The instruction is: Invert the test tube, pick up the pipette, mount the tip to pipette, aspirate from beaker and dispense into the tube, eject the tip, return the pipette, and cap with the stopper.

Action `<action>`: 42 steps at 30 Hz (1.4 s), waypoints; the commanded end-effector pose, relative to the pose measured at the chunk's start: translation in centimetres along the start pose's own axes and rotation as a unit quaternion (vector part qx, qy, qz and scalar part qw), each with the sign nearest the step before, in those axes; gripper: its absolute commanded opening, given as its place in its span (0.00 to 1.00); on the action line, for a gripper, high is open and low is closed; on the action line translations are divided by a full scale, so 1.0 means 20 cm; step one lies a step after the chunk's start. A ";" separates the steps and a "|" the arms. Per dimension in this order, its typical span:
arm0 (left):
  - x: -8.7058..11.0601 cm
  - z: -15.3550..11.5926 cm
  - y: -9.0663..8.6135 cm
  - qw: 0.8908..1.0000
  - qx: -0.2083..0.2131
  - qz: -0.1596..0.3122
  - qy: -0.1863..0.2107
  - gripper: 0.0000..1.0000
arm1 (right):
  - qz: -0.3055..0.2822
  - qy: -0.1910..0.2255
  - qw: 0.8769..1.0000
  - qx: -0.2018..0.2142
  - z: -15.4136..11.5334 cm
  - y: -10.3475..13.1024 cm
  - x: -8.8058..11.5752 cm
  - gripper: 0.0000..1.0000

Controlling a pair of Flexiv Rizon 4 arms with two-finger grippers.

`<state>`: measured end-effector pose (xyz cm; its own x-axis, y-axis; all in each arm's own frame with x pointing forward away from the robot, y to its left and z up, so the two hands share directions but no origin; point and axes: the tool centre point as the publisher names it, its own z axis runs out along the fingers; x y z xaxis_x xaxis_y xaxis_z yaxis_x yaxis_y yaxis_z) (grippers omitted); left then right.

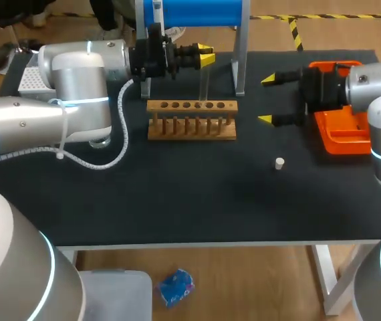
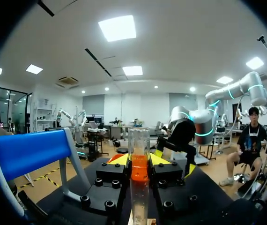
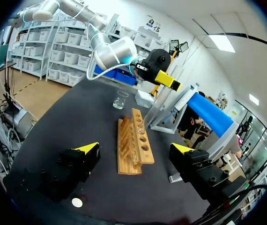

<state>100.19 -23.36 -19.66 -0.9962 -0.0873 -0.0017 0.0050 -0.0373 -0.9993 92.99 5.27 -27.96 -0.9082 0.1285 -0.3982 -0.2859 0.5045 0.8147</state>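
no text, label, number or sign legible on the tabletop (image 1: 197,194) or on anything it carries.
- test tube (image 2: 138,140): clear glass, no marks readable.
- wooden rack (image 1: 192,120): bare wood faces, no print.
- beaker (image 3: 121,99): too small to make out any scale.
- orange holder (image 1: 341,130) and blue bar (image 1: 197,12): plain colour, nothing legible.

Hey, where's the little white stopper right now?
In the head view the stopper lies on the table right of middle, nearer the front edge than the wooden rack and the open right gripper, touching neither.
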 end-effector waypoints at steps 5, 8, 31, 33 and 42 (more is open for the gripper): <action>-0.04 -0.03 0.03 1.000 -0.002 0.013 0.001 0.00 | 0.000 -0.001 1.000 0.000 0.00 0.00 0.00 1.00; -0.05 -0.04 0.04 1.000 -0.003 0.015 -0.001 0.00 | 0.000 -0.001 1.000 0.000 0.00 0.00 0.00 1.00; -0.07 -0.05 0.23 1.000 0.012 0.025 -0.007 0.00 | 0.000 -0.001 1.000 0.000 0.00 0.00 0.00 1.00; -0.07 -0.05 0.24 1.000 0.012 0.024 -0.006 0.00 | 0.000 -0.001 1.000 0.000 0.00 0.00 0.00 1.00; -0.06 -0.06 0.28 1.000 0.019 0.021 -0.009 0.00 | 0.000 -0.001 1.000 0.000 0.00 0.00 0.00 1.00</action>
<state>101.09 -22.31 -24.89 -0.9927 -0.1130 -0.0411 0.0481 -0.0604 -0.9970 92.99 5.28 -27.96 -0.9082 0.1284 -0.3983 -0.2860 0.5042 0.8148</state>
